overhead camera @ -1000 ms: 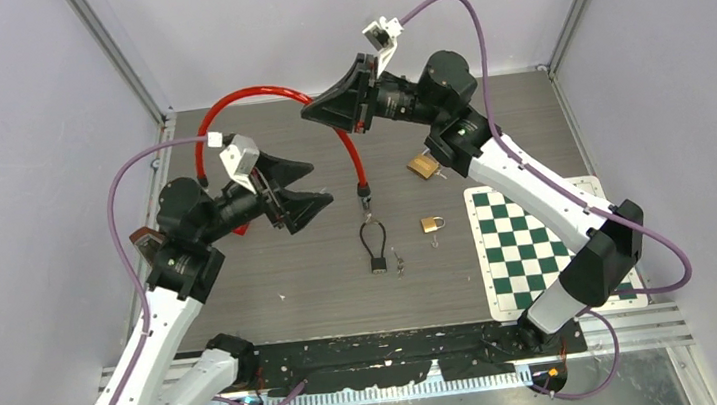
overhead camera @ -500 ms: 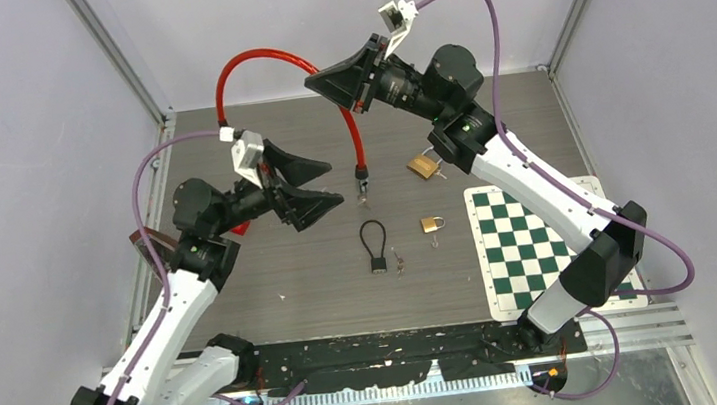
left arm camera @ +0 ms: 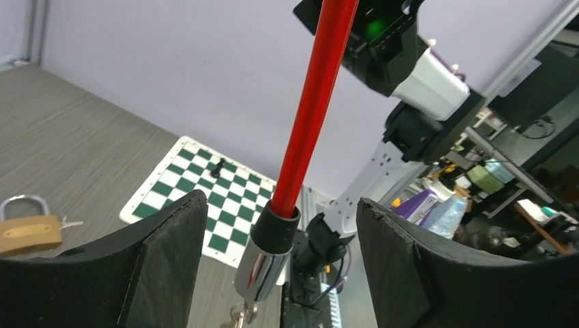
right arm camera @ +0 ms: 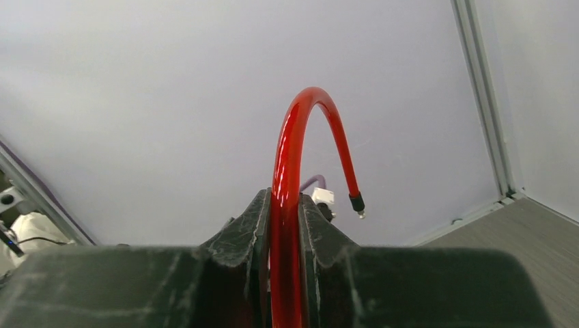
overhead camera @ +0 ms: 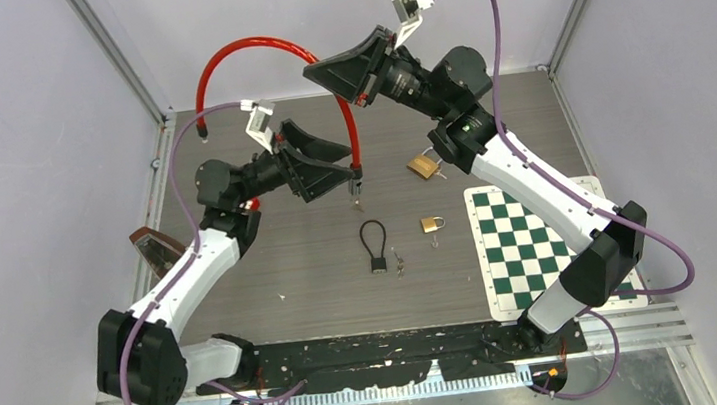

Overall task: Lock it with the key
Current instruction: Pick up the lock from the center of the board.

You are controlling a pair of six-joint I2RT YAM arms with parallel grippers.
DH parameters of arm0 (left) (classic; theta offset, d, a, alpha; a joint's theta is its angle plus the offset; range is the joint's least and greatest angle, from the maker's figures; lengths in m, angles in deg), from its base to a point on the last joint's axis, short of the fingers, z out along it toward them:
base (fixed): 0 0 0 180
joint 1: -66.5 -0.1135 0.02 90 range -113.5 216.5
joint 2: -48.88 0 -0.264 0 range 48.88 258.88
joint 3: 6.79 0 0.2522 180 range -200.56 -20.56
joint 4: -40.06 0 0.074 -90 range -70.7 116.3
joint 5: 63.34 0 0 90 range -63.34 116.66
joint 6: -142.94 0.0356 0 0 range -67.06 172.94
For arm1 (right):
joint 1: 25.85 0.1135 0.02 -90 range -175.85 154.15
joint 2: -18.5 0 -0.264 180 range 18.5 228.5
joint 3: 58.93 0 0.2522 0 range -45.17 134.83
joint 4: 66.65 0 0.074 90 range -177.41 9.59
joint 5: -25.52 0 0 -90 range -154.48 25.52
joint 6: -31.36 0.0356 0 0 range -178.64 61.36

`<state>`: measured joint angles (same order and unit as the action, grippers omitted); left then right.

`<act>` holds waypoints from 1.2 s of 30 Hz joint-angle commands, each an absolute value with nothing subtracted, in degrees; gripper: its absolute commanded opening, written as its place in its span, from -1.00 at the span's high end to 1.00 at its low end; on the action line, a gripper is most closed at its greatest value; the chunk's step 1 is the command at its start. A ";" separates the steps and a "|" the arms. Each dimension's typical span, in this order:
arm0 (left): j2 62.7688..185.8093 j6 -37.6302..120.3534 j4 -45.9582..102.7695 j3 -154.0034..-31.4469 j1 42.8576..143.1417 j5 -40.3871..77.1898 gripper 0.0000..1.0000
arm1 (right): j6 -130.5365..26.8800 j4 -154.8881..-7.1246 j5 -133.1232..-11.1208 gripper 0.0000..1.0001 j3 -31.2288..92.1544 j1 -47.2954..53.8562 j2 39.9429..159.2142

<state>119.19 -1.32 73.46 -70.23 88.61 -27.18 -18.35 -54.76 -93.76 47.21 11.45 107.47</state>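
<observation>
Red cable lock (overhead camera: 257, 41) is off the table (overhead camera: 294, 300), arched high between the arms. One leg hangs straight down, ending in the chrome barrel (left arm camera: 266, 263) with a key (left arm camera: 239, 316) dangling under it. The free tip (right arm camera: 355, 203) is in the air at far left.

Right gripper (right arm camera: 284, 205): fingers clamped on the cable near the top of the arch. It sits higher and further back than a second ago, and the arch has risen with it.

Left gripper (overhead camera: 341, 167): fingers apart, one either side of the barrel, no contact seen. A second ago it stood left of the barrel, well apart; it has since come in around it.

Unchanged on the table: black cable padlock (overhead camera: 374, 246), two brass padlocks (overhead camera: 431, 223) (overhead camera: 421, 167), chessboard mat (overhead camera: 530, 245).
</observation>
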 commanded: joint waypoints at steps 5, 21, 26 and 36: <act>123.17 -14.05 94.71 -73.18 90.27 -29.24 -0.46 | -8.75 -39.80 -93.97 0.89 50.02 11.60 105.70; 130.21 -23.99 106.15 -77.88 90.87 -33.62 -0.09 | 1.54 -32.61 -96.82 0.90 48.80 13.00 107.87; 131.42 -24.94 108.14 -79.25 91.90 -37.23 0.01 | 2.07 -32.46 -97.13 0.89 48.60 13.43 108.56; 131.85 -26.61 109.55 -80.52 91.99 -38.56 0.15 | 3.67 -31.27 -97.86 0.89 47.13 13.55 108.77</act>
